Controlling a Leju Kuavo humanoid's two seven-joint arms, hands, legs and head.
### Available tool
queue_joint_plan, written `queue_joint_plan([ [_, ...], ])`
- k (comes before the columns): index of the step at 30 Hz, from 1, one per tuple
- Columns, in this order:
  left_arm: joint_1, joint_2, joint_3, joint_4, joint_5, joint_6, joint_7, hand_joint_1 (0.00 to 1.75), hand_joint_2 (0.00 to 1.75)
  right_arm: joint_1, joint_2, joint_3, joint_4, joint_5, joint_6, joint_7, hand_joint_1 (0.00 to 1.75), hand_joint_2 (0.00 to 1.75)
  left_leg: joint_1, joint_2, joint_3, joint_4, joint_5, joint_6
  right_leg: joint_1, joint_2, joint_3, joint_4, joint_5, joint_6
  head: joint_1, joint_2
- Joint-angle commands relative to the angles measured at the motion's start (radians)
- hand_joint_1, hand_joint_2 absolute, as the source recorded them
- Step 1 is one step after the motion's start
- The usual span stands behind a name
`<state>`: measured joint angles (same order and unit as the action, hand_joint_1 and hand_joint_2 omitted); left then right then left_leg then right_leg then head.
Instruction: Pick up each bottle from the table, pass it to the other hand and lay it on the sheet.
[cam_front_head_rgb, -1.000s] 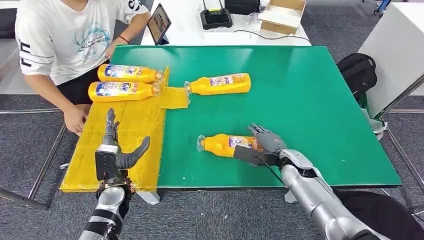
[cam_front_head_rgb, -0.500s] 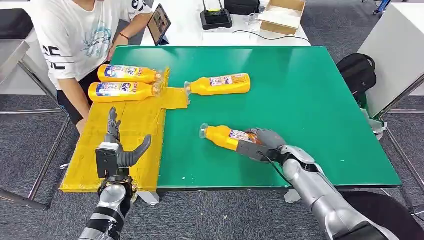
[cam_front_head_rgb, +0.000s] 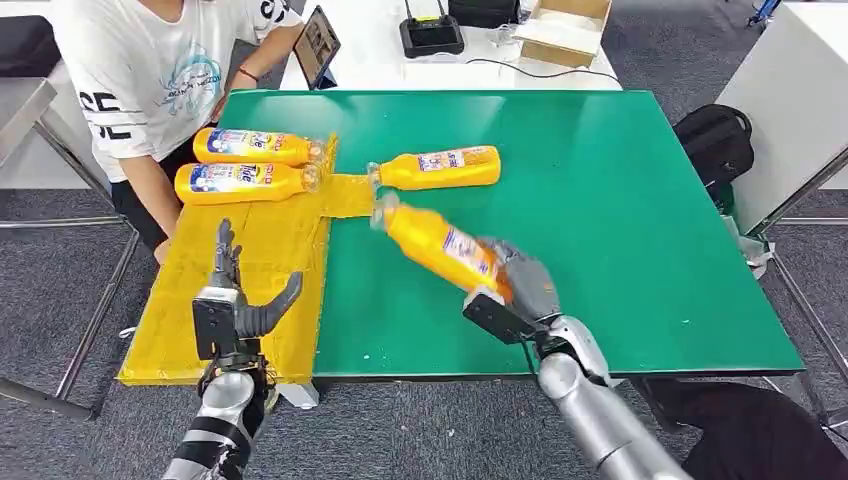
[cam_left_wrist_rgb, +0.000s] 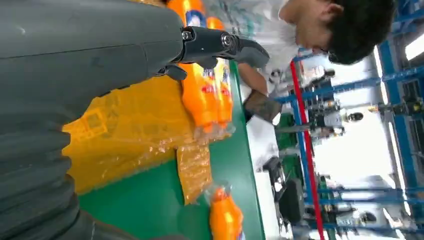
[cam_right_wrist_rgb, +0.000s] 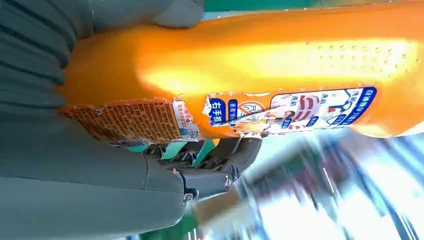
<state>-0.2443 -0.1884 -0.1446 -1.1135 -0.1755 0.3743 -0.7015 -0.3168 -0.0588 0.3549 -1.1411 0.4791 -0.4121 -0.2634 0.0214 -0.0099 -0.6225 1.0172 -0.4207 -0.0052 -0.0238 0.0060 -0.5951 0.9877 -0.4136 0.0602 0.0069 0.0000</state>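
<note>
One orange plastic bottle, gripped by the right hand, tilted toward ten o'clock; handover next needed the empty, spread-fingered left hand.

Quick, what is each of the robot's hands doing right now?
Left hand: open, holding nothing, above the yellow sheet.
Right hand: gripping an orange bottle, lifted off the table.
</note>
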Motion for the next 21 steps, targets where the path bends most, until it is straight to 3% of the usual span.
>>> queue_joint_plan([
  [1,-0.038,-0.028,-0.004,0.037,0.027,-0.034,0.003,0.0,1.75,0.068,0.14,-0.206,-0.21,-0.001,-0.181,-0.122,1.75,1.75,0.0,-0.001,0.003,0.001,-0.002,0.002,0.001,-0.002,0.004,0.0,-0.002,-0.003,0.0,0.0],
  [6,-0.063,-0.038,-0.025,0.074,0.091,-0.173,0.025,0.0,1.75,0.066,0.171,-0.255,-0.191,-0.029,-0.279,-0.229,1.75,1.75,-0.001,0.0,0.001,0.0,-0.001,0.001,-0.001,-0.002,0.002,0.0,-0.001,-0.003,0.0,0.0],
  [8,-0.074,-0.032,-0.036,0.084,0.122,-0.245,0.035,0.0,1.75,0.06,0.163,-0.239,-0.16,-0.035,-0.25,-0.246,1.75,1.75,-0.002,0.0,0.001,0.0,-0.001,0.001,-0.002,-0.001,0.001,-0.001,0.0,-0.002,0.0,0.0],
  [12,-0.076,-0.031,-0.035,0.081,0.122,-0.246,0.035,0.0,1.75,0.056,0.165,-0.237,-0.144,-0.031,-0.252,-0.249,1.75,1.75,-0.002,0.001,0.002,0.0,-0.001,0.001,-0.002,-0.001,0.002,-0.001,0.0,-0.002,0.0,0.0],
  [13,-0.076,-0.025,-0.042,0.079,0.136,-0.277,0.04,0.0,1.75,0.051,0.141,-0.191,-0.117,-0.009,-0.178,-0.26,1.75,1.75,-0.001,0.002,0.004,-0.001,-0.001,0.001,-0.001,0.0,0.004,-0.001,-0.001,-0.003,0.0,0.0],
  [14,-0.088,0.004,-0.099,0.077,0.215,-0.492,0.066,0.0,1.75,0.053,0.15,-0.181,-0.089,0.0,-0.154,-0.27,1.75,1.75,-0.002,0.001,0.002,-0.001,-0.001,0.001,-0.002,0.0,0.001,-0.001,0.0,-0.001,0.0,0.0],
  [21,-0.111,-0.013,-0.141,0.072,0.254,-0.662,0.093,0.0,1.75,0.026,0.205,-0.11,0.072,0.0,-0.095,-0.355,1.75,1.75,-0.001,0.005,0.004,-0.001,-0.002,0.001,-0.001,0.003,0.003,-0.002,0.0,-0.003,0.0,0.0],
])
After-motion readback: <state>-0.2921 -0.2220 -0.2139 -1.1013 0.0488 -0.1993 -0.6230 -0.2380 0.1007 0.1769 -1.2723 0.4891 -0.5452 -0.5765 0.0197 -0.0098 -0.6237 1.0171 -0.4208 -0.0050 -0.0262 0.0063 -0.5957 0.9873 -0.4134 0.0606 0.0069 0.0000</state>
